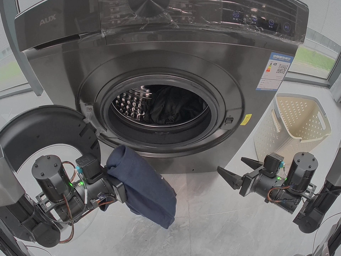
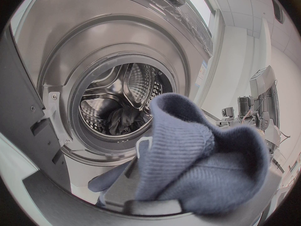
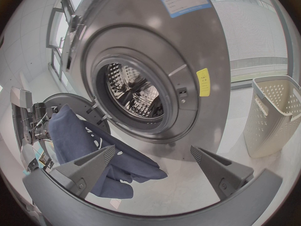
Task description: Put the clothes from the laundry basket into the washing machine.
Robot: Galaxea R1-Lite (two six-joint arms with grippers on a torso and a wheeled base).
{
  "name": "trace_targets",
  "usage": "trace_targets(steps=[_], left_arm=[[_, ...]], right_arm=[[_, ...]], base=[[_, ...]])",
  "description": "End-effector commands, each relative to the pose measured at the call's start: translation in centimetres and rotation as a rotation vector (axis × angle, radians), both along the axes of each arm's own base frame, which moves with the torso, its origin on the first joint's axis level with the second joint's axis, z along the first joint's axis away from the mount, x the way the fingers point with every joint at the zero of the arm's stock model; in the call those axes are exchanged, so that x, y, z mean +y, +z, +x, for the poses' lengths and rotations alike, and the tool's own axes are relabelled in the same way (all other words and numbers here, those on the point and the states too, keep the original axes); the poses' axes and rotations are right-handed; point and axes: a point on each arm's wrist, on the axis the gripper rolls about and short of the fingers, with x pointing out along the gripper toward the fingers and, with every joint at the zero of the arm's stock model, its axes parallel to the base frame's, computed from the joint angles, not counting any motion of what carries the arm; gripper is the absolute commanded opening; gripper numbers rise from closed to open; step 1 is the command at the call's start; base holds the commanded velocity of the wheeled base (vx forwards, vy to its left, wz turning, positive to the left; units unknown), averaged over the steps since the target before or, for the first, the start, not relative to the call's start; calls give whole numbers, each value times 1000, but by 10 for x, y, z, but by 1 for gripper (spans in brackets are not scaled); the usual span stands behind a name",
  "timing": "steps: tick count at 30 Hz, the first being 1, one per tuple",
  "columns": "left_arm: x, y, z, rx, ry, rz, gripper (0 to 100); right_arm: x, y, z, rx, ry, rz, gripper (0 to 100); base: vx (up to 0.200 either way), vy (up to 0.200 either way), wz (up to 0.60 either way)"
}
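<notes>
Head view showed my left gripper [image 1: 119, 192] clamping a navy sweater [image 1: 147, 187] before the washing machine [image 1: 213, 61]; my right gripper [image 1: 231, 164] gaped wide.

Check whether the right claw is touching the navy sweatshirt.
Apart. The head view shows a wide stretch of bare floor between the open right claw and the navy sweatshirt hanging from the left claw.

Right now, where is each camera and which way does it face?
Head view: on the head, looking down at the washing machine; both arms show.
Left wrist view: on left arm, facing the drum; left tool holds navy sweatshirt.
Right wrist view: on right arm, facing the machine; open right tool shows.
Wrist views share the drum.
</notes>
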Motion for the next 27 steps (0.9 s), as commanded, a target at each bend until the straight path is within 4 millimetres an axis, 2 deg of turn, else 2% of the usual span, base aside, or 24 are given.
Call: trace_targets(steps=[1,7,10,27], left_arm=[[-1,-1,-1,4,-3,2,0],[-1,-2,-1,7,-4,4,0],[-2,-1,-2,5,-6,1,0],[-2,-4,0,15,-3,11,0]], right_arm=[[1,0,0,0,3,0,100],[1,-1,0,2,3,-1,100],[1,0,0,1,5,1,100],[2,-1,-1,4,9,-1,100]], base=[[0,0,0],[0,0,0],[0,-200,0],[0,0,0]])
